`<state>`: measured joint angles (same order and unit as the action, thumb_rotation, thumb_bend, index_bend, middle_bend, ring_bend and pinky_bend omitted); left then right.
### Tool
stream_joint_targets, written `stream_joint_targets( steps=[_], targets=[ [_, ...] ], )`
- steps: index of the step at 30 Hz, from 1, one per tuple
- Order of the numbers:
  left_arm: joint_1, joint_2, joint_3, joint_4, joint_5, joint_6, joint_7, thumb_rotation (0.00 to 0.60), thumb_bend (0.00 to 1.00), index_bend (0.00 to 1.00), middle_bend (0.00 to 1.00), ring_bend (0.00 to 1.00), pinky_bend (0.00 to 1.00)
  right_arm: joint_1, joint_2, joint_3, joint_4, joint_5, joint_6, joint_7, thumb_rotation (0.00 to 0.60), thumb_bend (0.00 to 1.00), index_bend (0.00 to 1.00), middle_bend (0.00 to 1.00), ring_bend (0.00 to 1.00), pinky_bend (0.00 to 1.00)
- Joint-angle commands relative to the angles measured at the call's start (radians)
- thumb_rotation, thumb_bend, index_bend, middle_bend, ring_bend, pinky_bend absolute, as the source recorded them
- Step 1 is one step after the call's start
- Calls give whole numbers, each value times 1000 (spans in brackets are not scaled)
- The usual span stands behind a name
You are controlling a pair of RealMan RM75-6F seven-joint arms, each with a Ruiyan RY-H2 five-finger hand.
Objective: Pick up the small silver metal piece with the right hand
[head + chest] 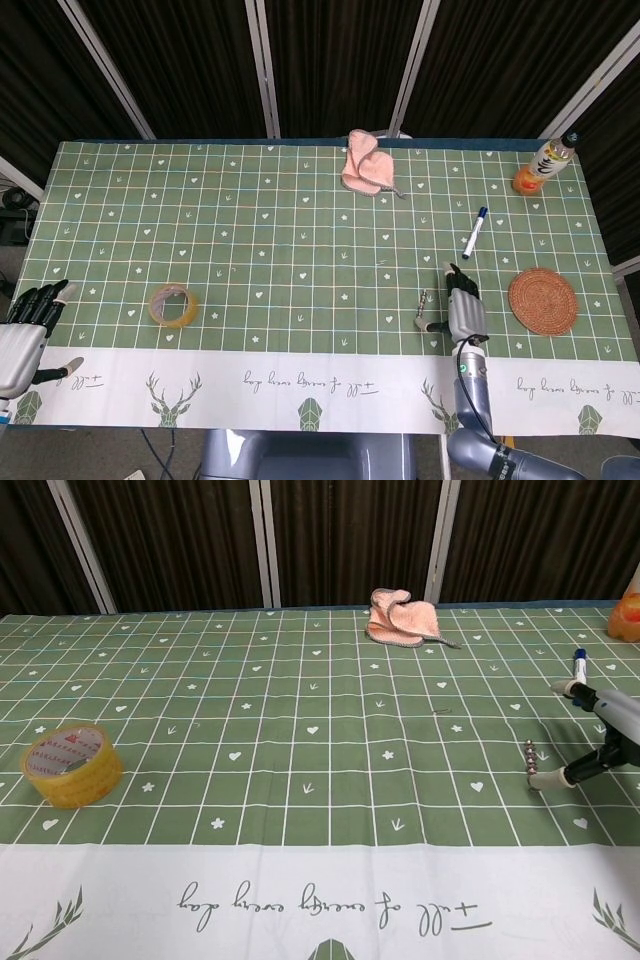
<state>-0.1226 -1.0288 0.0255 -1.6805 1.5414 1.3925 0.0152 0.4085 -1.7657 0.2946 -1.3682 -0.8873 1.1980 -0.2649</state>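
The small silver metal piece (422, 305) (532, 762) lies flat on the green checked cloth, right of centre near the white front band. My right hand (463, 309) (600, 735) hovers just to its right, fingers spread and holding nothing. Its thumb tip (548, 779) reaches the near end of the piece; I cannot tell whether it touches. My left hand (28, 318) rests far off at the table's left front edge, fingers apart and empty; the chest view does not show it.
A yellow tape roll (173, 304) (71, 763) sits at the left front. A pink cloth (365, 166) (402, 619) lies at the back centre. A blue marker (473, 232), a woven coaster (542, 300) and an orange bottle (541, 166) stand on the right side.
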Motion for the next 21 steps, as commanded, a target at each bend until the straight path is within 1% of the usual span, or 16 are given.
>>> stream_joint_targets(
  steps=[1, 5, 16, 21],
  targets=[
    [-1, 0, 0, 0, 0, -1, -2, 600, 108, 0, 0, 0, 0, 2, -6, 0, 16, -3, -3, 4, 600, 44, 0, 0, 0, 0],
    [-1, 0, 1, -1, -2, -5, -3, 600, 107, 0, 0, 0, 0, 0, -6, 0, 23, -3, -6, 7, 600, 50, 0, 0, 0, 0],
    [0, 1, 3, -6, 1, -3, -3, 600, 107, 0, 0, 0, 0, 10, -6, 14, -20, -17, 7, -2, 600, 51, 0, 0, 0, 0],
    [1, 2, 3, -5, 4, 1, -7, 600, 107, 0, 0, 0, 0, 16, -19, 15, -12, -3, 0, -14, 600, 51, 0, 0, 0, 0]
  ],
)
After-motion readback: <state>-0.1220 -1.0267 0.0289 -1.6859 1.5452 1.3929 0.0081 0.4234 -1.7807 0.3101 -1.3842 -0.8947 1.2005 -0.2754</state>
